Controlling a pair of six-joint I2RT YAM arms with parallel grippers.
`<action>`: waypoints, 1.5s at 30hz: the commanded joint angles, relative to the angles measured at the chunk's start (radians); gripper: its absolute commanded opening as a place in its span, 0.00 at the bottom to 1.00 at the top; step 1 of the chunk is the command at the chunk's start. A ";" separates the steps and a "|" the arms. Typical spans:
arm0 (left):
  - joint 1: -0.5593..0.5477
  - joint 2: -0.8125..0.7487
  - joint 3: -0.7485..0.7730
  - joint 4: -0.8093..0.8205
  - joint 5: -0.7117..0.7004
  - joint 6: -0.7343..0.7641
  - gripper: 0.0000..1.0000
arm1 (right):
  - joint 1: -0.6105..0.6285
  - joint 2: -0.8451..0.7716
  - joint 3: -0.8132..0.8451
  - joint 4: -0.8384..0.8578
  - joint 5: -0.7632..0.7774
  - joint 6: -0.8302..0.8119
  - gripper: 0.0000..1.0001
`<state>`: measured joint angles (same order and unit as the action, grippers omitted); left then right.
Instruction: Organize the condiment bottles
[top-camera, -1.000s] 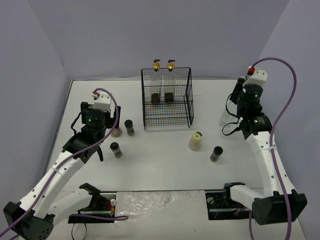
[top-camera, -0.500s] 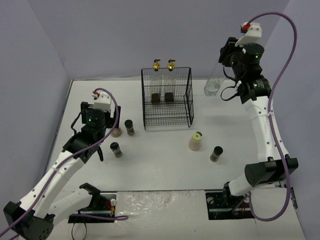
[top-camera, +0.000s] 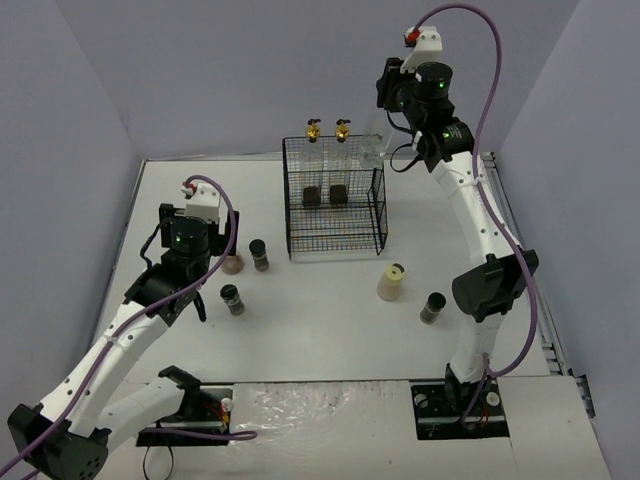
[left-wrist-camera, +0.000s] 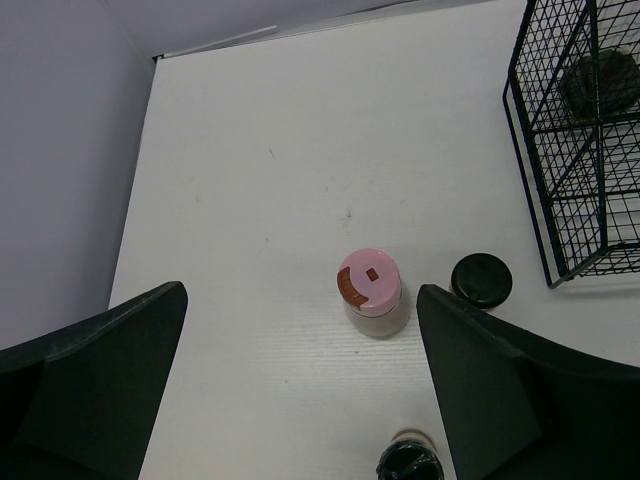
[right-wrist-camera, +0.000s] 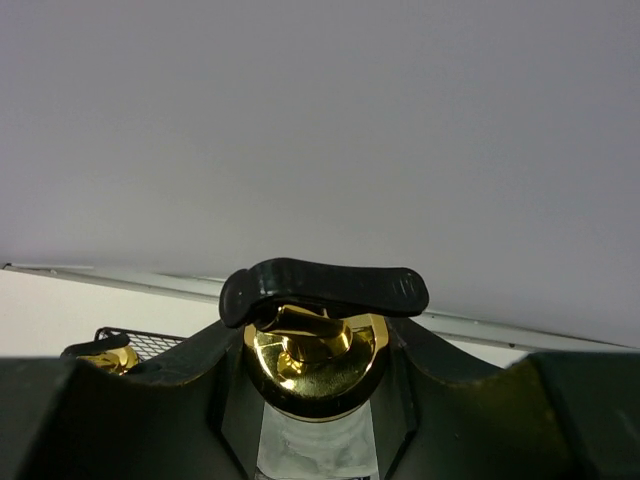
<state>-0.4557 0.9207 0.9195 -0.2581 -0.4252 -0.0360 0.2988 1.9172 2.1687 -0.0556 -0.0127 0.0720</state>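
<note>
A: What was being put away?
B: A gold-spouted bottle (top-camera: 374, 150), hung above the wire rack's (top-camera: 300, 200) right rear, neck clamped in the right claw (right-wrist-camera: 315, 420).
A: Next?
B: Probably lowering it upright beside the racked bottles (top-camera: 314, 155). The left claw (left-wrist-camera: 303, 295) gaped empty over the pink-capped jar (left-wrist-camera: 368, 285).

Bright, even diffuse light; shadows faint. Glare on gold-spouted bottle (right-wrist-camera: 312, 362) inside right claw (right-wrist-camera: 315, 405); claw itself blurred.

White-shelled left arm (top-camera: 108, 352), right arm (top-camera: 479, 215) alike: black joint housings (top-camera: 186, 250), green status lights (top-camera: 181, 239), purple cable (top-camera: 234, 225) each. Left tool (left-wrist-camera: 302, 290): matte black fingers (left-wrist-camera: 95, 380).
</note>
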 joint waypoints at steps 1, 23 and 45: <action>0.009 -0.003 0.053 0.040 -0.020 0.007 0.97 | 0.005 0.005 0.107 0.255 0.010 -0.036 0.00; 0.019 0.000 0.053 0.040 -0.016 0.007 0.97 | 0.049 0.038 -0.279 0.474 0.136 -0.040 0.00; 0.028 0.012 0.053 0.039 -0.009 0.002 0.97 | 0.078 -0.058 -0.465 0.528 0.224 -0.008 0.67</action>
<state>-0.4370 0.9323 0.9195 -0.2581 -0.4267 -0.0360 0.3683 1.9960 1.7170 0.3557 0.1830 0.0584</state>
